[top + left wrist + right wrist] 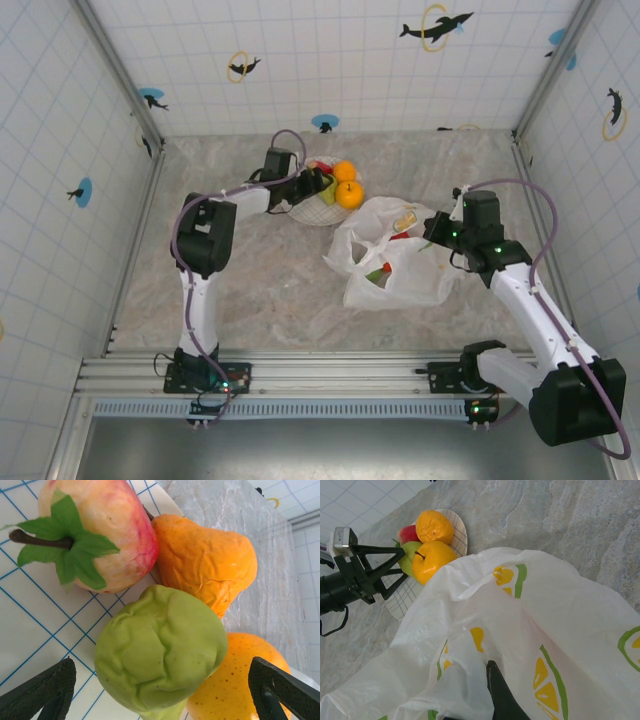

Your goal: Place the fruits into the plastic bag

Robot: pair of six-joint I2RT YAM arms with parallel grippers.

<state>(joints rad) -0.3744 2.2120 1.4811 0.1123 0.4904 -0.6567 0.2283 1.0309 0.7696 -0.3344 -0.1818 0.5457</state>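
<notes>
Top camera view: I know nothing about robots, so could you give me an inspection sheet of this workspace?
Surface: grey marbled table.
Job's things: fruits piled on the plate; plastic bag beside it, reddish shapes showing through.
Clutter: nothing seen.
Grippers: left gripper open around the green fruit; right gripper amid bag folds, grip unclear.
Cables: purple cables looped along both arms.
Surroundings: white tiled walls with dolphin stickers.

Plastic bag [530, 645] hides one rt jaw.

Place: robot lab test cell | Evidence: enclosing white grid walls [330, 70], dolphin stickers [437, 27], marble-look tabletop [270, 290], aluminium mounting rail [330, 372] at near edge
</notes>
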